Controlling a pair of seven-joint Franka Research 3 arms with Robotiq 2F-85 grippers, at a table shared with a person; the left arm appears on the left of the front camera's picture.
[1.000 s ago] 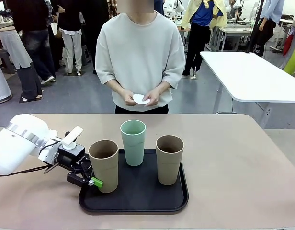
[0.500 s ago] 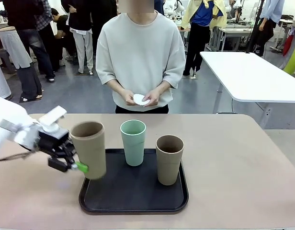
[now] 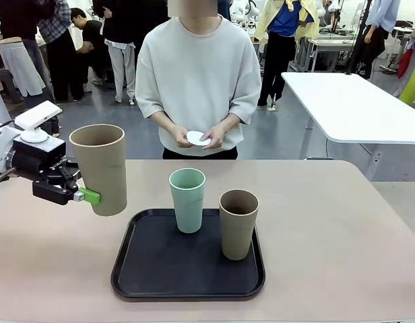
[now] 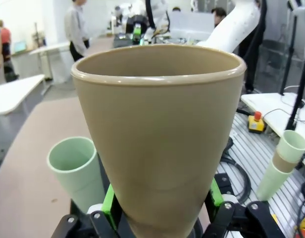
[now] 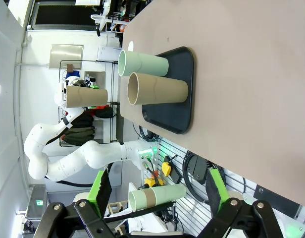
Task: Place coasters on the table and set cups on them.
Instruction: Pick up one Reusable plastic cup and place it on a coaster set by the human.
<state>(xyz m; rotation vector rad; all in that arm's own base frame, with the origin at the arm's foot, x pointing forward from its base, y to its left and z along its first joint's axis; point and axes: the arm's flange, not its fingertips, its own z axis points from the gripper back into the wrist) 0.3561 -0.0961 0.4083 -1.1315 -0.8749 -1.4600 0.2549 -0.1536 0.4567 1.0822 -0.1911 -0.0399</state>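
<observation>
**Findings.** The left tool (image 3: 91, 196) pinches one tan cup (image 3: 100, 165) low on its tapered wall, green pads on either side. The cup hangs in the air over the left part of the counter (image 3: 329, 222), beyond the left edge of the black tray (image 3: 147, 269), with its rim leaning a little toward the counter's left edge. The right tool (image 5: 159, 191) is spread wide and holds nothing.

**Risks.**
- One coaster lies on the left part of the counter. The others (image 3: 197, 138) are in the person's hands (image 3: 215, 137) beyond the far edge. A cup set down off the coaster would land on bare surface, which defeats the order of the task.
- The grip sits near the narrow base, with most of the cup above it. A quick swing could rock or slip the cup between the pads.
- A paper coaster laid down late could be shoved or creased by a cup that comes down off centre.

**Count.**
- Cups: three. There are two tan cups, one held and the other (image 3: 238, 222) near the tray's right edge. The mint cup (image 3: 187, 198) stands at the tray's far edge.
- Tray: one.
- Coasters: one on the counter, and a white disc or a thin stack in the person's hands; the number cannot be told.
- Tools: two.
</observation>
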